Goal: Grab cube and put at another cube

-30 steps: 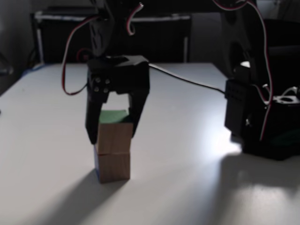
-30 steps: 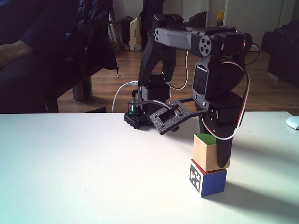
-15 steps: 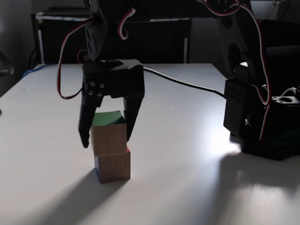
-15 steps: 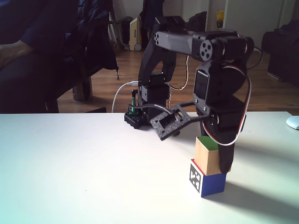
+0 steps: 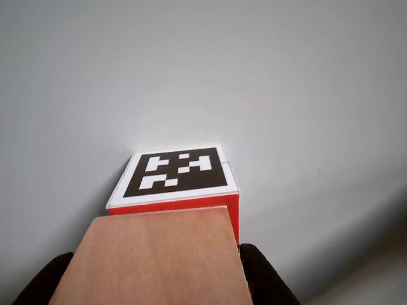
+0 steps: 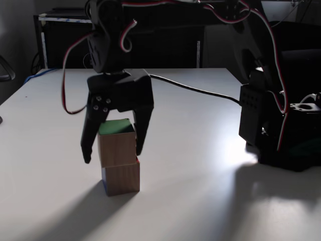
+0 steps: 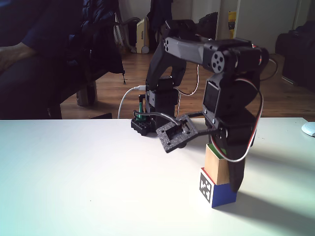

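White and mostly bare, the table (image 6: 200,150) carries a two-block stack. At the bottom sits another cube (image 7: 219,189), with a black-and-white pixel marker on one side, a blue face, and red showing beneath the marker face in the other view (image 5: 175,170). Resting on top of it is the cube (image 6: 117,144), plain wood with a green top (image 7: 216,162). The gripper (image 6: 113,150) hangs over the stack with its jaws spread wide, one on each side of the wooden block and apart from it. Behind, the arm's dark base (image 6: 281,125) stands on the table.
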You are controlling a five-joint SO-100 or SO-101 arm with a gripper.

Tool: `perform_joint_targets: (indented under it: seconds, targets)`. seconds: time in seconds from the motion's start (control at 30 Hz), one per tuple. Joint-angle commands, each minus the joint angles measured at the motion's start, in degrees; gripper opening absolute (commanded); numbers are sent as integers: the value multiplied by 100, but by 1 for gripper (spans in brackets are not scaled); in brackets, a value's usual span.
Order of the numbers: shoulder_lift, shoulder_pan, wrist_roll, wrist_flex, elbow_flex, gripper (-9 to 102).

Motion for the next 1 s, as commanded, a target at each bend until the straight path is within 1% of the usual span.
perform_joint_targets:
  seconds: [0.0,0.17,0.37,0.73,0.83,0.97]
  targets:
    - [44,35,44,141,-308,39]
    - [123,9,44,448,-642,41]
    - [501,-70,44,448,-536,41]
    - [492,-79,62,448,-510,43]
    - [475,-53,79,448,-510,49]
    - [396,-26,62,448,-519,49]
